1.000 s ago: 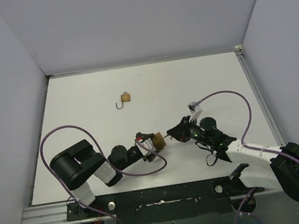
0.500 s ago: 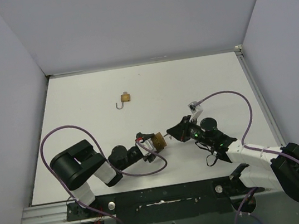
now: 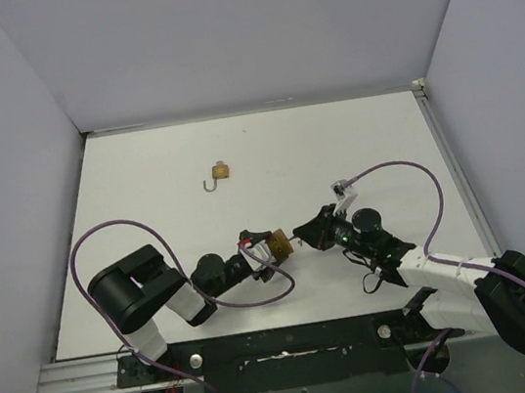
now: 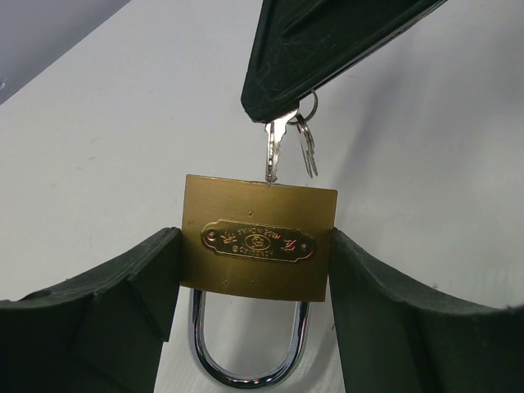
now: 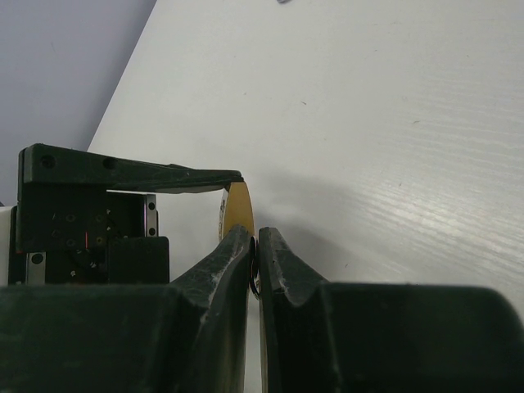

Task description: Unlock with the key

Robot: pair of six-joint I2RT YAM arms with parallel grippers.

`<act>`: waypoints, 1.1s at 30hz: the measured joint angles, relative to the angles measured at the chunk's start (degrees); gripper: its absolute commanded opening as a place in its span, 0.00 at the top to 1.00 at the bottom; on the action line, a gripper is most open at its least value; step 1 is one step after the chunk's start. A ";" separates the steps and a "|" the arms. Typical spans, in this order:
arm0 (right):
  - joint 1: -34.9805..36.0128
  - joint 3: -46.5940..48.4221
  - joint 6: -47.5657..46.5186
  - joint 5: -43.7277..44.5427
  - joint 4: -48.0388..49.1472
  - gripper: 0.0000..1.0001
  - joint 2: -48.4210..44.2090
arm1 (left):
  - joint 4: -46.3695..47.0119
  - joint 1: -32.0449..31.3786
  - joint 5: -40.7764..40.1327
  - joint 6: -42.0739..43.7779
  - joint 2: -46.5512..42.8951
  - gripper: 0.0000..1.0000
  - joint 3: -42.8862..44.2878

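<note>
Padlock [image 4: 258, 246] sits clamped by its brass sides between the fingers of the left gripper [image 3: 269, 252], shackle toward the wrist camera, over the near middle of the table [image 3: 352, 134]. The right gripper [image 3: 300, 233], jaws pinched almost together on the head of the key [image 4: 273, 151], holds the blade's tip against the padlock's end face, though how far it is in cannot be told; a spare key [image 4: 306, 154] hangs from the same ring. A second lock [image 3: 220, 172] lies well apart toward the back left.

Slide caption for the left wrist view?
Left gripper clamps the brass padlock; right gripper holds the key against its keyhole end.
</note>
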 measured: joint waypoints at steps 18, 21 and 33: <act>0.66 -0.02 0.13 0.98 1.31 1.00 0.50 | 0.00 -0.66 -0.98 -1.29 0.00 1.00 0.26; 1.03 -0.02 -0.02 1.11 1.68 1.00 1.03 | -0.02 -0.74 -1.01 -1.95 0.00 1.00 0.59; 2.21 -0.02 -1.14 2.97 2.60 1.00 1.25 | -0.44 -0.96 -2.51 -6.01 -0.46 1.00 0.94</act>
